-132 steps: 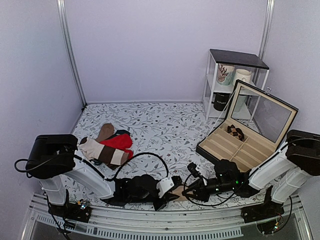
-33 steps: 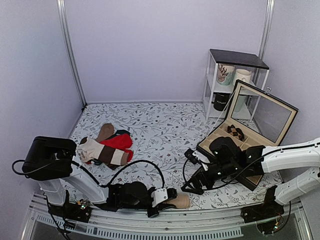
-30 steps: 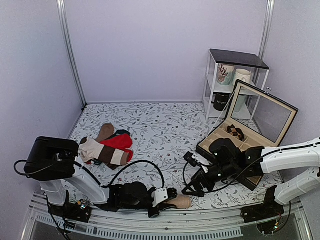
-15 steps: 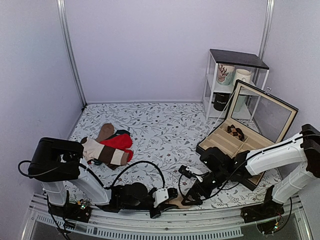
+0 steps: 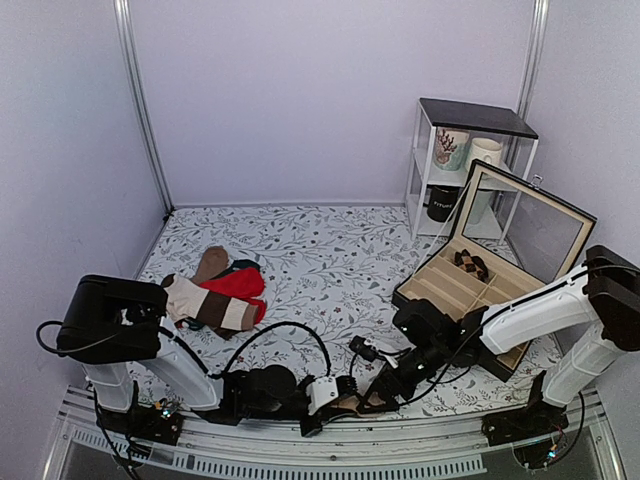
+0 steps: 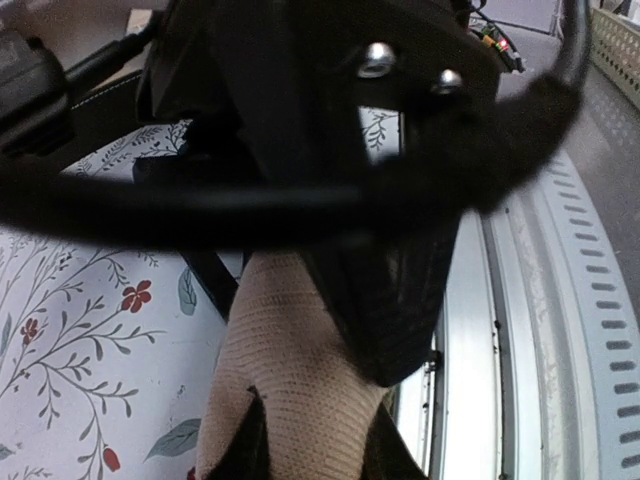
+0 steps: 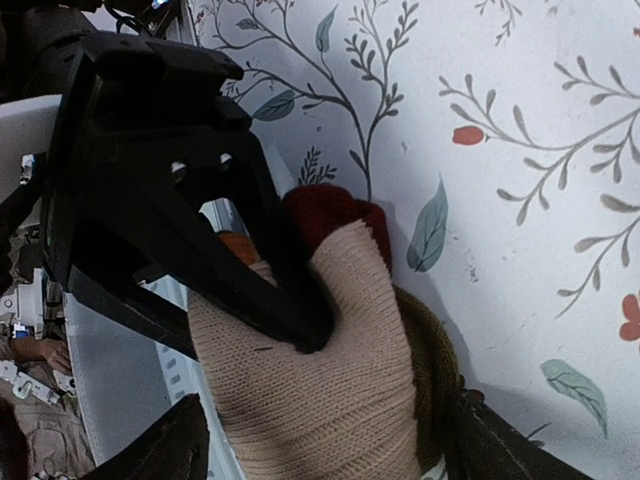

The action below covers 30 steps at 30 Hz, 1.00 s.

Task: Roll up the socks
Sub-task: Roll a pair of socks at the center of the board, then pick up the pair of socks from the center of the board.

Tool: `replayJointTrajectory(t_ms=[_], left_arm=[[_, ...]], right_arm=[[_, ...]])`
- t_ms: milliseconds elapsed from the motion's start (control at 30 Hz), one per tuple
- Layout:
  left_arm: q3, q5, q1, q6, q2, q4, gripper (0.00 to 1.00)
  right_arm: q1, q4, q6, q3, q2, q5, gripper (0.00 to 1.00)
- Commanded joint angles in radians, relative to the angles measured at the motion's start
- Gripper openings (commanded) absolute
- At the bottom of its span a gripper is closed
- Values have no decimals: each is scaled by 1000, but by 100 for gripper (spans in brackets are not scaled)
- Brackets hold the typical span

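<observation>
Two end effectors are crowding the socks [image 7: 320,400] at the near edge of the worktop [image 5: 330,260], a little right of the middle. The socks are lying there as a tan bundle with a dark maroon toe showing at its far end, close to the metal rail. The left end effector [image 5: 345,402] is lying low along that edge and is gripping the bundle, its dark fingers [image 6: 245,450] closed on the tan knit. The right end effector [image 5: 372,400] is reaching in from the right, nose to nose with the left one. Its fingers [image 7: 170,450] are standing wide on either side of the bundle, though I cannot tell whether they are pressing on it. Far to the left a heap of other socks [image 5: 215,295] is lying. On the right a box [image 5: 420,300] is sitting with its lid up, near a small shelf [image 5: 475,115].
</observation>
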Motion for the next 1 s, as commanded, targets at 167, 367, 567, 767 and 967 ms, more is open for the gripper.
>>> replayJointTrajectory(t_ms=[167,367,567,767,967], left_arm=[[-35,51,-20,-20,100,-333,0],[-32,49,-20,-18,99,-340,0],[-12,0,-22,-17,88,-370,4],[-11,-126,-24,15,-27,-387,97],[-60,-324,-24,22,-252,-477,99]], right_arm=[[28,52,74,-44,57,-70,67],[30,72,86,-21,107,-82,41],[30,78,111,-23,116,-52,7],[13,79,156,-31,76,13,0],[-77,-21,158,-25,-105,100,0]])
